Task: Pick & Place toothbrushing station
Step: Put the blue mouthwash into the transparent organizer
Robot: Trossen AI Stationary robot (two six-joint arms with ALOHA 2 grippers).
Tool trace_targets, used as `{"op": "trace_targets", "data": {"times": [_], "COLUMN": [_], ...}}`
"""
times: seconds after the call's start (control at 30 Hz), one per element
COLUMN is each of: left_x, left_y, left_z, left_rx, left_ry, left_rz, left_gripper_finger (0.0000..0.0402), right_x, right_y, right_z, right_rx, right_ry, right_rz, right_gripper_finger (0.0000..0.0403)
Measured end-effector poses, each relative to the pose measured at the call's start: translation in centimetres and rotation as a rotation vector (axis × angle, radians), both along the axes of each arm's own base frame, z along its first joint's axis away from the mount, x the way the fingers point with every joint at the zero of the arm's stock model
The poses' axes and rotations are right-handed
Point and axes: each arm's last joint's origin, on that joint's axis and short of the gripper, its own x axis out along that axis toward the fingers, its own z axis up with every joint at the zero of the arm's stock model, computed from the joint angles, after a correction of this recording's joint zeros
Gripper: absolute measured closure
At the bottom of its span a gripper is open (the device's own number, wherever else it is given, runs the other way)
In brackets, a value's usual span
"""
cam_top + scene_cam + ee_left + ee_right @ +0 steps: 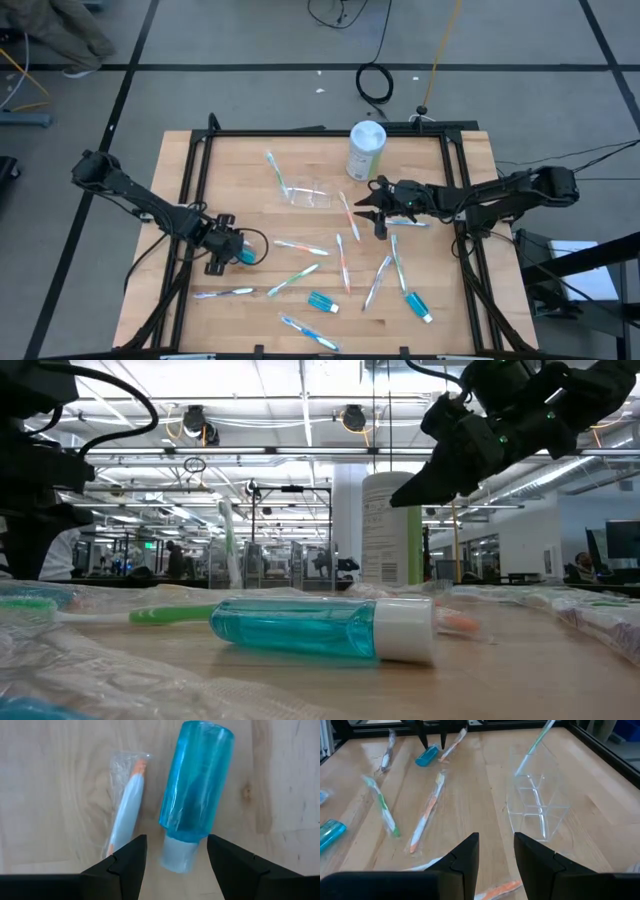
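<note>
Hovering spread-fingered over a blue toothpaste tube near the table's left edge, the left gripper seems mid-pick; next, lower and clamp; right gripper waits parted beside the clear cup

Glossy translucent-blue plastic tube, wooden table

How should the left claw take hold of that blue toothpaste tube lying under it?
Probably from straight above, closing across the tube's round blue body just past the pale cap. The blue toothpaste tube lies flat on the table, cap end between the open fingers of the left claw, so its two sides are exposed. A wrapped toothbrush lies close on one side; keep that finger clear.
</note>
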Motion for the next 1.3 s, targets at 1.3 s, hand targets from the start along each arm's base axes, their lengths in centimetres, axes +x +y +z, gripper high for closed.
{"op": "trace_targets", "data": {"times": [1.3], "left_x": [-0.1], "left_y": [0.2], "left_z": [-2.0], "left_rx": [-0.052], "left_ry": [-0.107], "left_rz": [0.138], "left_gripper_finger": [0.0277], "right_x": [0.0], "right_y": [0.0], "right_z": [0.0], "right_rx": [0.009], "right_ry": [0.001], "right_rz": [-0.004], "right_gripper_finger": [0.0289]}}
